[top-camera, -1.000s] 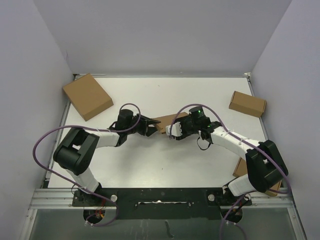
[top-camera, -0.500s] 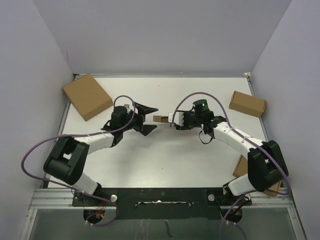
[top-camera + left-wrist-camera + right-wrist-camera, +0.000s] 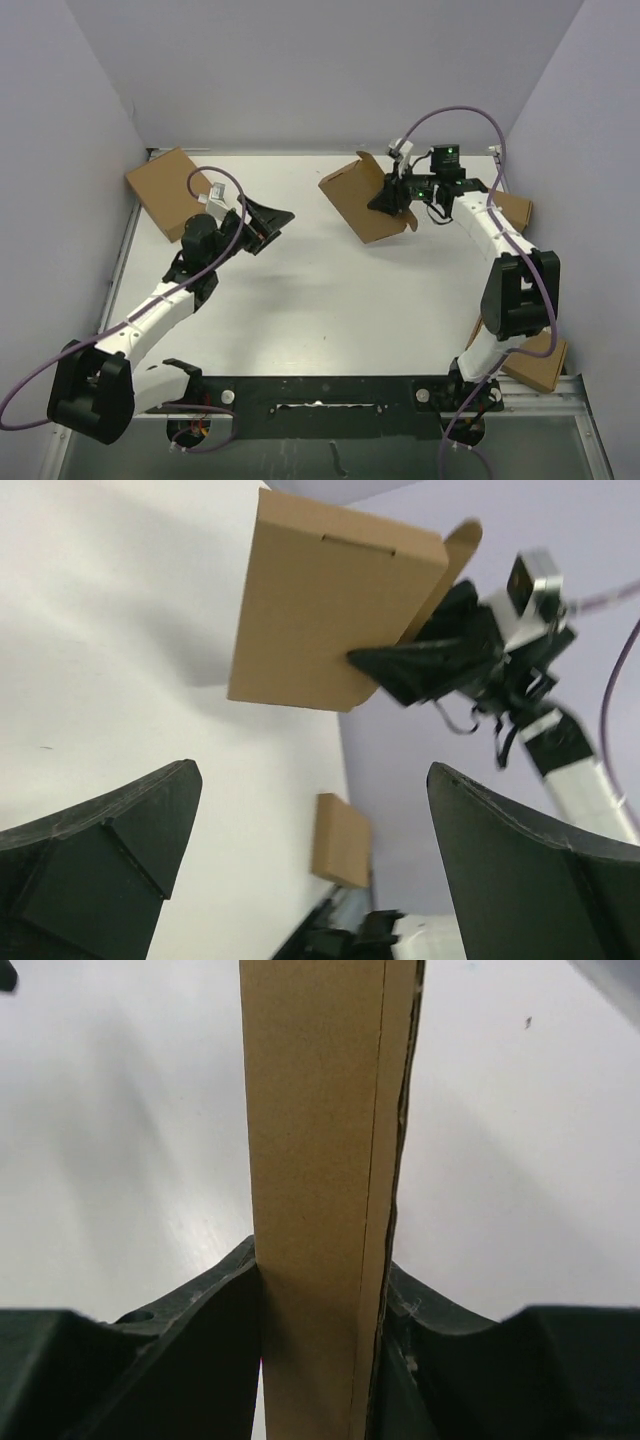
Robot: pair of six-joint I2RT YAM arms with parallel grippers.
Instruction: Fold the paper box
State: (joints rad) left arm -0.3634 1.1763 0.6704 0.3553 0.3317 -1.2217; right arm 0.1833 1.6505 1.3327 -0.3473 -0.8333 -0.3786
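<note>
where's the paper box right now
Top view: the flat brown cardboard paper box is right of centre toward the far wall, clamped in the right tool, left of a small brown cardboard box.

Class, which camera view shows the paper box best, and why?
Left wrist: the paper box shows its broad face and a raised flap, large. Top external shows it smaller, partly hidden by the right hand. Right wrist sees only its thin edge.
</note>
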